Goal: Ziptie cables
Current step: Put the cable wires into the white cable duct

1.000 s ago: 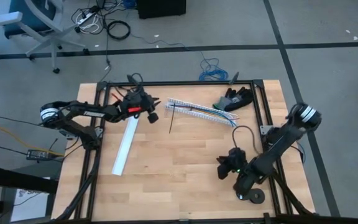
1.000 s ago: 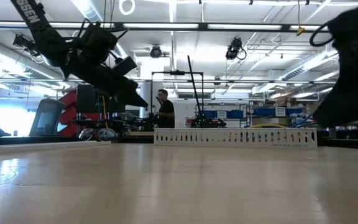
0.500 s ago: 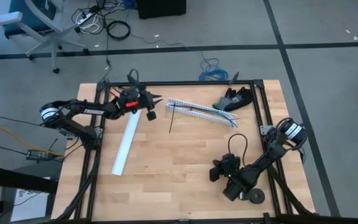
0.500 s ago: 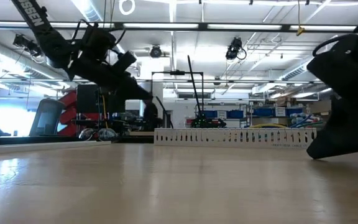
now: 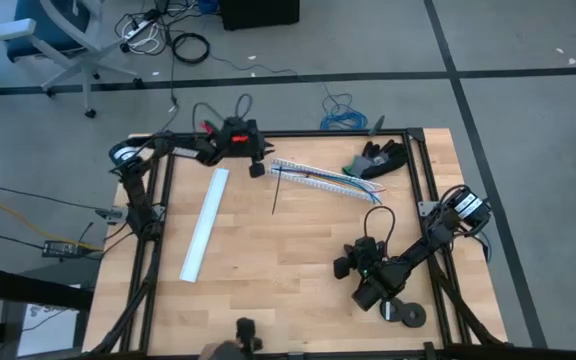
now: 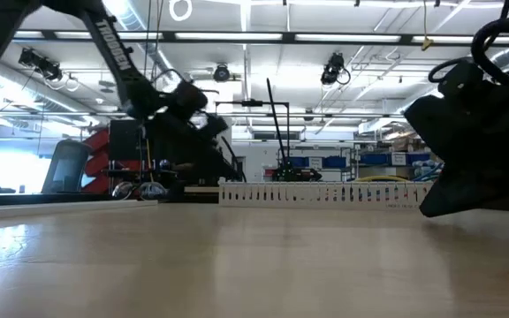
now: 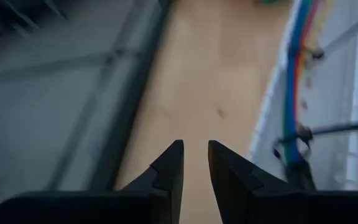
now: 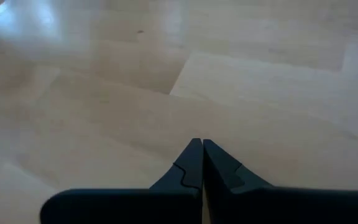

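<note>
The left gripper is held with its jaws a narrow gap apart and empty, just short of the cables in the channel, likely lined up for them. The right gripper, jaws together on nothing, is moving slowly over bare table, well away.

A wooden counter framed in black rails carries a long white strip lying at a slant near its left side; a white slotted channel lies toward the far edge, a dark glove-like bundle just beyond its right end. On the grey floor behind, a blue cable coil lies near the counter's far edge; black cords sprawl beside an office chair.
</note>
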Available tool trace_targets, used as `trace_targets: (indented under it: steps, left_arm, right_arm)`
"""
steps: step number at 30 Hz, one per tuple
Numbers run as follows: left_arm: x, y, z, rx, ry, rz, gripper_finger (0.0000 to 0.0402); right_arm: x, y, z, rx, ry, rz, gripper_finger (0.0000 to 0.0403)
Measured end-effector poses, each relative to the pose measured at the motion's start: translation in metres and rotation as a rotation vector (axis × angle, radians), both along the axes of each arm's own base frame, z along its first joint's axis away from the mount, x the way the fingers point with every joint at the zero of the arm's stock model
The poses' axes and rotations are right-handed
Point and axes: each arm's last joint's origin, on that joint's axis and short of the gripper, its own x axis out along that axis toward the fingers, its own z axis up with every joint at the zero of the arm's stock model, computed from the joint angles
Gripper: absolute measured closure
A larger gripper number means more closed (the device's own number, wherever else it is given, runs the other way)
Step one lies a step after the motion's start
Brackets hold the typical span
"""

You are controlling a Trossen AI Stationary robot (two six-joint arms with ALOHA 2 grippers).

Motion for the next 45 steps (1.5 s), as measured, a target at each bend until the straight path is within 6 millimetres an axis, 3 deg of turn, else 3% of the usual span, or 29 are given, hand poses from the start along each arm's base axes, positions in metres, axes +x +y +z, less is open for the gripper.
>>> trace_targets:
  steps: [5,9,18,25,33,39,42,45]
  left_arm:
    - [0.02,0.023,0.003,0.002,0.078,-0.013,0.0322]
    - [0.026,0.03,-0.003,-0.053,0.17,-0.032,0.0327]
    - [0.023,0.014,-0.012,-0.242,0.372,-0.181,0.0353]
    - [0.021,-0.019,-0.017,-0.457,0.499,-0.308,0.036]
    - [0.034,-0.083,-0.022,-0.687,0.594,-0.546,0.036]
    - [0.049,-0.139,-0.021,-0.734,0.646,-0.727,0.036]
    - [0.055,-0.158,-0.021,-0.739,0.661,-0.754,0.0361]
    - [0.057,-0.166,-0.015,-0.757,0.63,-0.734,0.0369]
  right_arm:
    - [0.001,-0.01,0.001,-0.029,0.032,-0.046,0.0402]
    - [0.002,-0.02,0.001,-0.049,0.07,-0.084,0.0402]
    - [0.007,-0.05,0.003,-0.084,0.191,-0.201,0.0403]
    - [0.014,-0.08,0.006,-0.175,0.306,-0.237,0.0403]
    - [0.041,-0.111,0.002,-0.214,0.317,-0.189,0.0403]
    - [0.071,-0.12,-0.002,-0.195,0.258,-0.006,0.0403]
    - [0.074,-0.12,-0.004,-0.209,0.204,0.02,0.0403]
    - [0.071,-0.108,-0.002,-0.25,0.174,0.039,0.0403]
